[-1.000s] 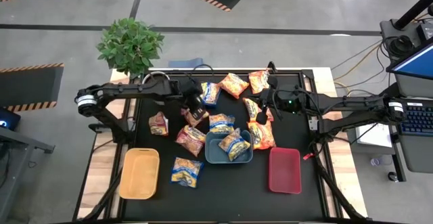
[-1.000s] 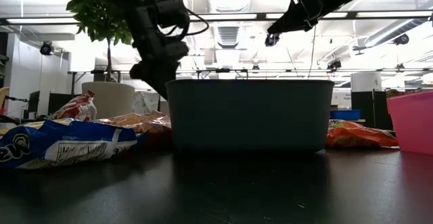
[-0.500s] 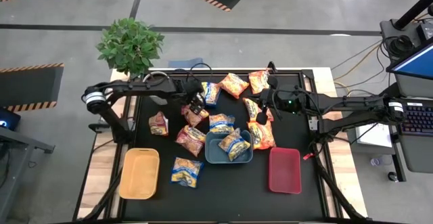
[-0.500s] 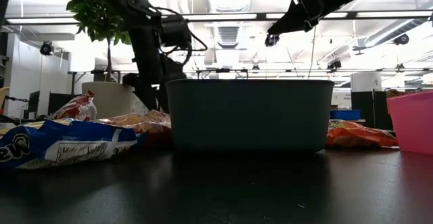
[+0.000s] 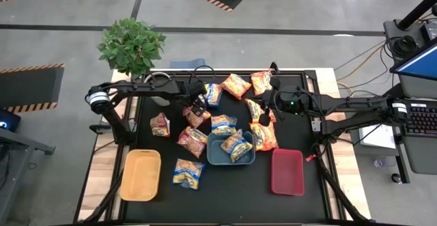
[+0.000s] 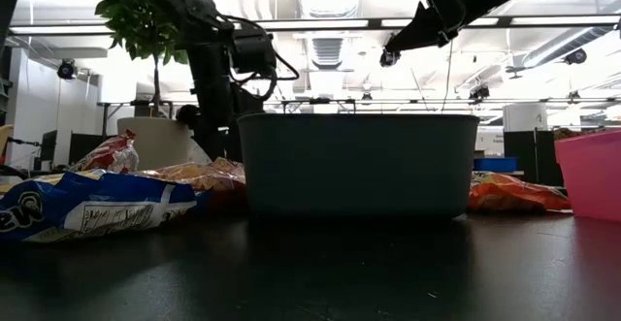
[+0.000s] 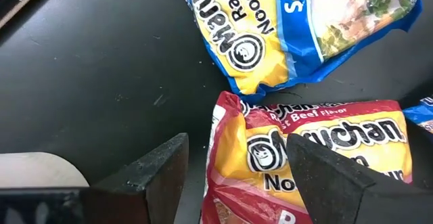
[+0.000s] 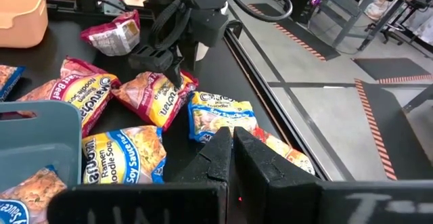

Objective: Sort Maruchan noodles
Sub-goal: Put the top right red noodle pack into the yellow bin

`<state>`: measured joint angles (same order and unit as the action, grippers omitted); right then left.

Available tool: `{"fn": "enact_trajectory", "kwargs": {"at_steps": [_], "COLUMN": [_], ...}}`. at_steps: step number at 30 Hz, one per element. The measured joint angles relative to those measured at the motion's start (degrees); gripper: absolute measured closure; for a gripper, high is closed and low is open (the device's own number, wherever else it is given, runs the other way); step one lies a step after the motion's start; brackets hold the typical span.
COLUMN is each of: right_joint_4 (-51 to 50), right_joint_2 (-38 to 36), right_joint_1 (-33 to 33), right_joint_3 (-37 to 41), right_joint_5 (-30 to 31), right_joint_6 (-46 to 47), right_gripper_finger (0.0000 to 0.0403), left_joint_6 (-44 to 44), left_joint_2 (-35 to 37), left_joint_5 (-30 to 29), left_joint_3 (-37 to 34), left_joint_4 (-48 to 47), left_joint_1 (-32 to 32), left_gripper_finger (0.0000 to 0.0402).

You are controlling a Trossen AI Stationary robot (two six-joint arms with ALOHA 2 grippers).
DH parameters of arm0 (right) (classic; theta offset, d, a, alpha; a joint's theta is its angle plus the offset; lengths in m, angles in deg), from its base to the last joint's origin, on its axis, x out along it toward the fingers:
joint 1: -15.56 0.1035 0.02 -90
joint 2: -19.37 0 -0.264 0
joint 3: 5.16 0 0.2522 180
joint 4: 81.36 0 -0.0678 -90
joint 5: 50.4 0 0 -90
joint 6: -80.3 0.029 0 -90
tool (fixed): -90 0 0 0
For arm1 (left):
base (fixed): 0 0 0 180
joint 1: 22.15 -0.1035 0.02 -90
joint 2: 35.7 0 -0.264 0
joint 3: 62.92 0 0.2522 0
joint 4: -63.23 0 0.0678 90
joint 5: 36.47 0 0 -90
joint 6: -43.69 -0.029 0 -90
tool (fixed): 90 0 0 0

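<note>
Maruchan noodle packets lie scattered on the black table (image 5: 164, 192). A maroon packet (image 5: 196, 117) (image 7: 325, 156) lies flat beside a blue-and-yellow one (image 5: 212, 94) (image 7: 298, 28). My left gripper (image 5: 197, 107) (image 7: 237, 143) is low over the maroon packet's end, open and pointing steeply down, one finger on either side of that end. My right gripper (image 5: 263, 108) (image 8: 232, 143) is shut, holds nothing and hangs well above the table at the middle right (image 6: 388, 57). One packet lies in the blue tray (image 5: 213, 159). My left gripper straddles the maroon packet's end (image 7: 226, 126) from above with its fingers (image 7: 162, 173) spread. I cannot tell whether the fingertips touch the packet. The packet lies flat on the table.
A yellow tray (image 5: 141, 175) is at the near left and a red tray (image 5: 287, 171) at the near right. Orange packets (image 5: 236, 86) (image 5: 263, 136) lie at the far middle and under my right arm. More maroon packets (image 5: 160, 124) (image 5: 193, 140) and a blue one (image 5: 188, 173) lie on the left. A potted plant (image 5: 131, 45) stands beyond the far edge.
My left gripper has come down toward the maroon packet and tipped more steeply downward, sinking behind the blue tray in the low view. No packet has moved.
</note>
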<state>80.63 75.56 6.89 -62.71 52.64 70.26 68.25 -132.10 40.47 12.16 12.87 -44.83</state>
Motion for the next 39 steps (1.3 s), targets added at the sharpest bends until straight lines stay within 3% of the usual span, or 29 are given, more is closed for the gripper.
{"fn": "enact_trajectory", "kwargs": {"at_steps": [18, 24, 32, 39], "right_joint_4": [-0.31, -0.28, -0.28, -0.30], "right_joint_2": [0.00, 0.00, 0.00, 0.00], "right_joint_1": [0.01, 0.00, 0.02, 0.01], "right_joint_3": [0.00, 0.00, 0.00, 0.00], "right_joint_5": [-0.01, 0.00, -0.02, 0.00], "right_joint_6": [0.62, 0.58, 0.44, 0.44], "right_gripper_finger": [0.0394, 0.0394, 0.0394, 0.0394], "left_joint_6": [1.16, 1.49, 1.53, -1.33], "left_joint_2": [-0.07, -0.15, 0.13, 4.47], "left_joint_5": [0.91, 2.79, 2.46, 1.81], "left_joint_3": [-2.47, -3.31, -3.30, -2.18], "left_joint_4": [2.28, 3.58, 4.18, 4.55], "left_joint_1": [0.39, 0.71, 2.15, 4.46], "left_gripper_finger": [0.0184, 0.0246, 0.0389, 0.0400]}}
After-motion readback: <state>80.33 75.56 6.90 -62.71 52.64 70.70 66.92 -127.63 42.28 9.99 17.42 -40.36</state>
